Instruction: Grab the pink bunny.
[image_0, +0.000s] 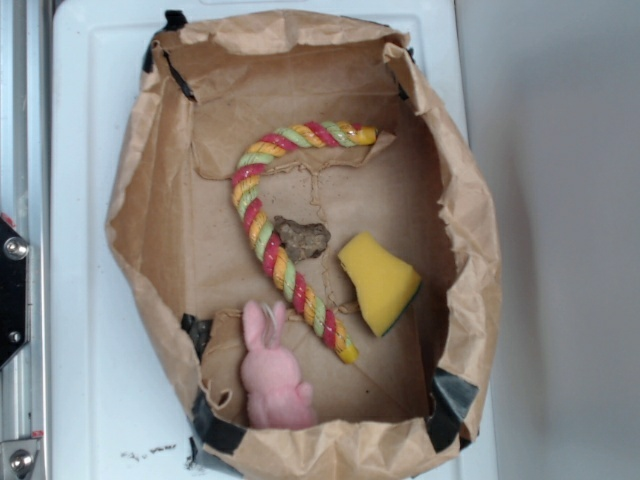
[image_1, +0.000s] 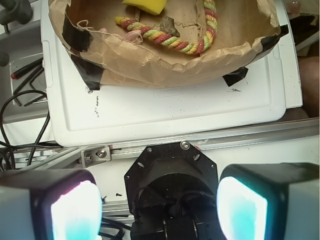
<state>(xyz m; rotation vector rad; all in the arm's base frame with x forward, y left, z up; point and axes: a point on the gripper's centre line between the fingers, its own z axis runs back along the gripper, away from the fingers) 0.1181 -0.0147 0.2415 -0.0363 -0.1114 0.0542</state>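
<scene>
One white tray carries one brown paper bag with black-taped corners. Inside the bag lie one striped rope curving from 12 to 6 o'clock, one yellow sponge at 3 o'clock, one pink bunny at 6 o'clock against the bag's wall with ears up, and one small brown lump at centre. Only the wrist view shows the gripper, fingers spread wide apart and holding nothing, outside the tray; there only a pink sliver of the bunny shows.
</scene>
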